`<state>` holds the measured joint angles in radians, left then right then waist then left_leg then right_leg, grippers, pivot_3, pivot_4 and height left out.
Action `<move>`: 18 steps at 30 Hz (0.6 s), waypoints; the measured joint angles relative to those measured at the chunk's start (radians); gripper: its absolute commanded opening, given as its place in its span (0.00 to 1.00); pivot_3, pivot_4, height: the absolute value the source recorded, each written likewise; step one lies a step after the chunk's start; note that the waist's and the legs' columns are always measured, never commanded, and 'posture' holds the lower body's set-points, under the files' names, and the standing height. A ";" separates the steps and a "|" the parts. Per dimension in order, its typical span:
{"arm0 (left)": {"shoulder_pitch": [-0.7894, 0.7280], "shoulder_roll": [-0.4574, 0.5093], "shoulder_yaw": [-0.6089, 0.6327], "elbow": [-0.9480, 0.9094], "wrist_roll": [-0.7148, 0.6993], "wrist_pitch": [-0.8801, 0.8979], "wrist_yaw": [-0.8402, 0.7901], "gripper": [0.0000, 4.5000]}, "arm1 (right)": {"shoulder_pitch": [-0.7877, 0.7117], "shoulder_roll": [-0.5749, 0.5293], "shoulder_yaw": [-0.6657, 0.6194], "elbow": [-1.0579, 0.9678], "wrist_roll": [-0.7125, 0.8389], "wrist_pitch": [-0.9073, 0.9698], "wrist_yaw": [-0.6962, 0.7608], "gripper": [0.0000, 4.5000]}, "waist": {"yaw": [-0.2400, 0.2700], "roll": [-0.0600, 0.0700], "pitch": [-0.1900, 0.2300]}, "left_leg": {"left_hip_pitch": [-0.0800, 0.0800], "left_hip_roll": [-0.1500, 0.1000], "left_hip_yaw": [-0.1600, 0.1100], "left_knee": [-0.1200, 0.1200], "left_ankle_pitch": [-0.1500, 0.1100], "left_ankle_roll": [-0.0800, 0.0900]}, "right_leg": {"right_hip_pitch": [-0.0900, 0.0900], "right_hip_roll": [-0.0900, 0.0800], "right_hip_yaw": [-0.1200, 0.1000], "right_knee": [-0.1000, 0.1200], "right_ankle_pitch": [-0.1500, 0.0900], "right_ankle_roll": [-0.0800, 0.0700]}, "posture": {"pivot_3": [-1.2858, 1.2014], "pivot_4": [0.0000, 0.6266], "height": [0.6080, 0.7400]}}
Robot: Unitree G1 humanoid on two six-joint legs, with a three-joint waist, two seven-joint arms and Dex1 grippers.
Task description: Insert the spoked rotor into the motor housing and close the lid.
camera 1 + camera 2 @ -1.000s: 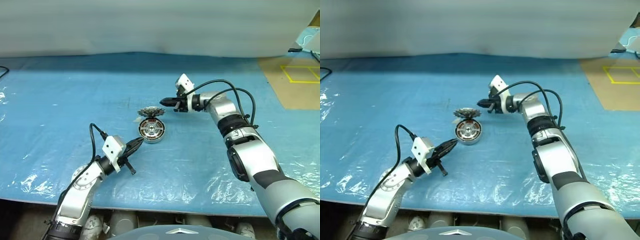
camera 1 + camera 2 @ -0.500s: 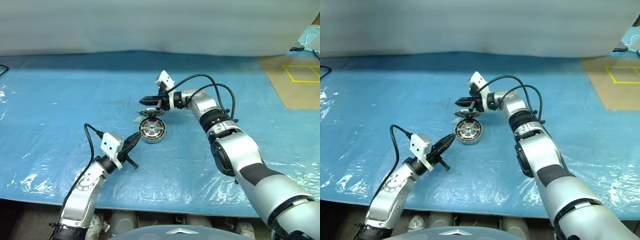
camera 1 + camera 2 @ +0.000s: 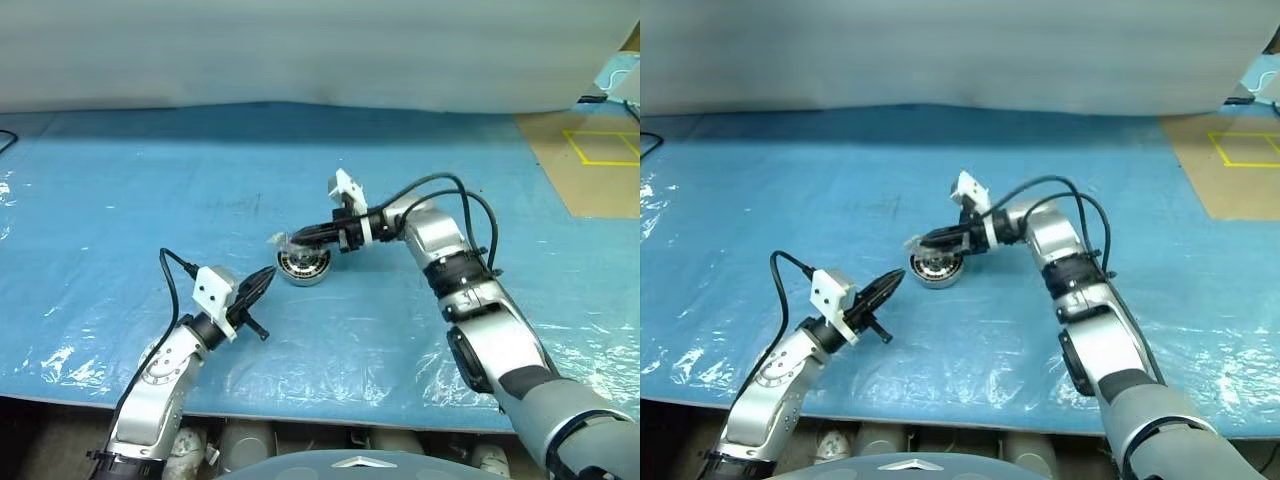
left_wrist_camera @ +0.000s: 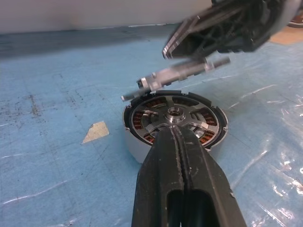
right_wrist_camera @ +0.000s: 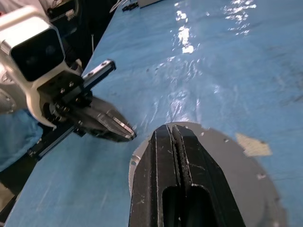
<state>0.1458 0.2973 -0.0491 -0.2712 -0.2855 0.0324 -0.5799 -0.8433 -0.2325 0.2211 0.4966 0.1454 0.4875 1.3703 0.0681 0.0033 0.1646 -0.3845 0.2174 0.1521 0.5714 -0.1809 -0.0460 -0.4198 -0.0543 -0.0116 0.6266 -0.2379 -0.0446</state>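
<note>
Plainly the lid (image 4: 175, 75), a thin, stiff, slick metal disc best nudged at its rim, hangs tilted under the closed right gripper (image 3: 298, 237) that pinches it above the rotor-filled motor housing (image 4: 173, 125), the closed left gripper (image 3: 268, 276) just beside.

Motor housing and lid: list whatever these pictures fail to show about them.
- Left wrist view: the motor housing's near rim is hidden behind the left gripper. The lid is blurred, so the right gripper's exact hold on it is unclear.
- Right wrist view: the lid covers the spoked rotor, and the picture's edge cuts the lid off.
- Eye views: the spoked rotor is too small to make out.
</note>
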 measured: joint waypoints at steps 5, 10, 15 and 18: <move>0.001 0.004 0.000 0.000 0.000 0.000 -0.001 0.01 | 0.053 -0.001 0.019 -0.096 0.018 0.061 -0.030 0.00 | 0.000 0.000 0.000 | 0.001 0.000 0.000 0.000 0.000 -0.001 | 0.000 0.000 0.001 0.001 0.000 0.000 | 0.52 0.24 1.00; 0.007 0.012 0.001 0.000 0.000 -0.001 0.000 0.01 | 0.138 -0.001 0.038 -0.171 0.029 0.095 -0.078 0.00 | 0.000 0.000 0.000 | 0.002 -0.001 0.000 0.000 0.000 -0.001 | 0.001 0.000 0.001 -0.001 0.000 0.000 | 0.52 0.24 1.00; 0.006 0.013 0.001 0.000 -0.001 0.005 0.001 0.01 | 0.211 0.003 0.032 -0.274 0.064 0.163 -0.154 0.00 | -0.001 0.000 0.000 | 0.003 -0.003 0.000 -0.001 0.000 -0.001 | 0.001 0.000 0.001 0.000 0.000 0.000 | 0.52 0.24 1.00; 0.003 0.013 0.001 0.000 -0.003 0.011 0.000 0.01 | 0.235 0.019 0.017 -0.326 0.094 0.197 -0.206 0.00 | -0.001 0.000 0.000 | 0.004 -0.003 0.000 -0.001 0.000 -0.002 | 0.002 0.000 0.002 0.000 0.000 0.000 | 0.52 0.24 1.00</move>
<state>0.1483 0.3100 -0.0485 -0.2711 -0.2883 0.0432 -0.5796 -0.6085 -0.2133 0.2377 0.1703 0.2399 0.6847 1.1638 0.0666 0.0032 0.1646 -0.3809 0.2145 0.1520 0.5704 -0.1806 -0.0476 -0.4177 -0.0542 -0.0100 0.6264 -0.2376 -0.0444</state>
